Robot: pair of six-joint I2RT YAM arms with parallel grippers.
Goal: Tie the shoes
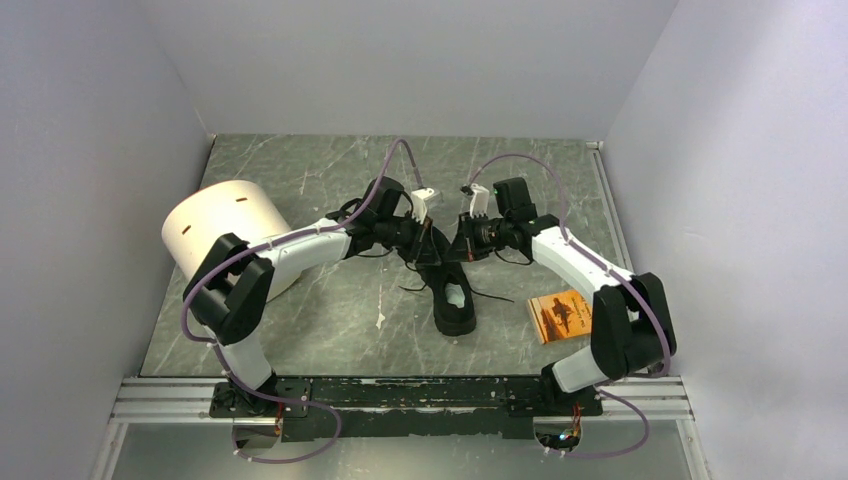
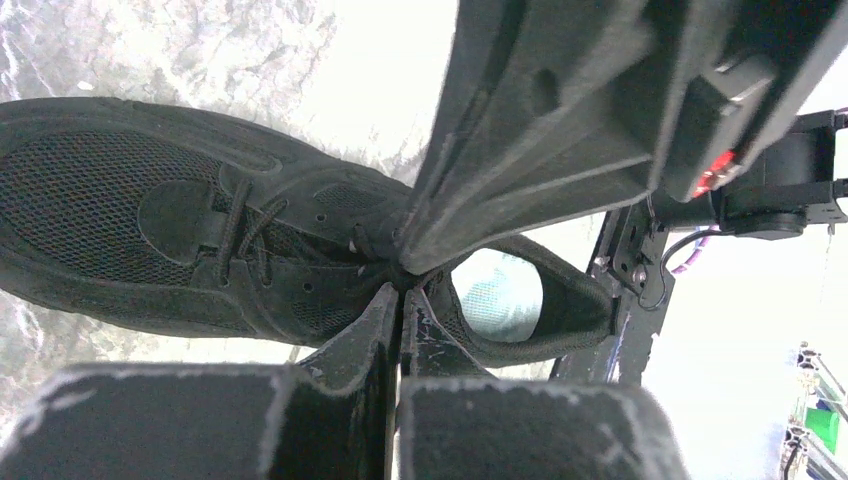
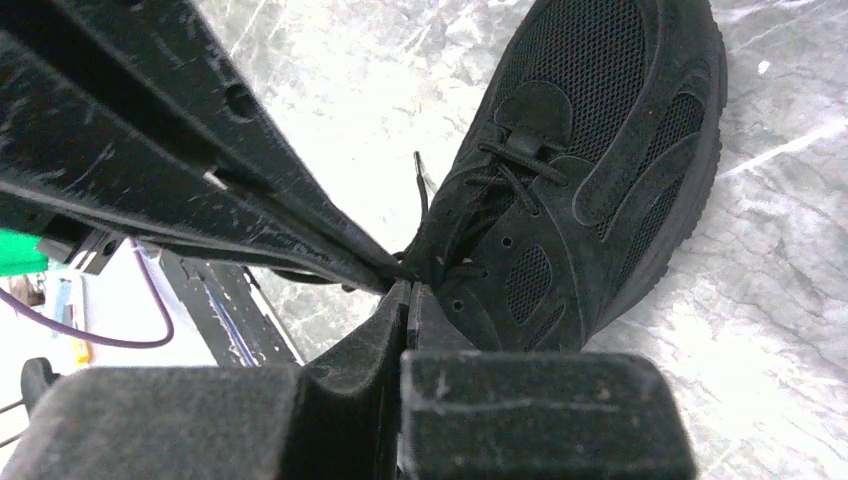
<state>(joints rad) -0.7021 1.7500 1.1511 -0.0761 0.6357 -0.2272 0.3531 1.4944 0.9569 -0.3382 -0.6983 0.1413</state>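
Closed tight, the left gripper (image 2: 400, 296) and right gripper (image 3: 407, 292) are seen meeting over the black sneaker (image 3: 600, 180), its laces (image 3: 505, 175) seemingly pinched mid-knot; outward pulling is called for next.

Black sneaker (image 2: 130, 205) beneath — jaws together

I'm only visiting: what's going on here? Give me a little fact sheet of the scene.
Shoe: one black sneaker, heel toward the arm bases, on the marbled table
Laces: thin, black, no bow visible
Left gripper: shut, tips at the top laces
Right gripper: shut, tips meeting the left's
Nearby: orange booklet right, white cylinder left
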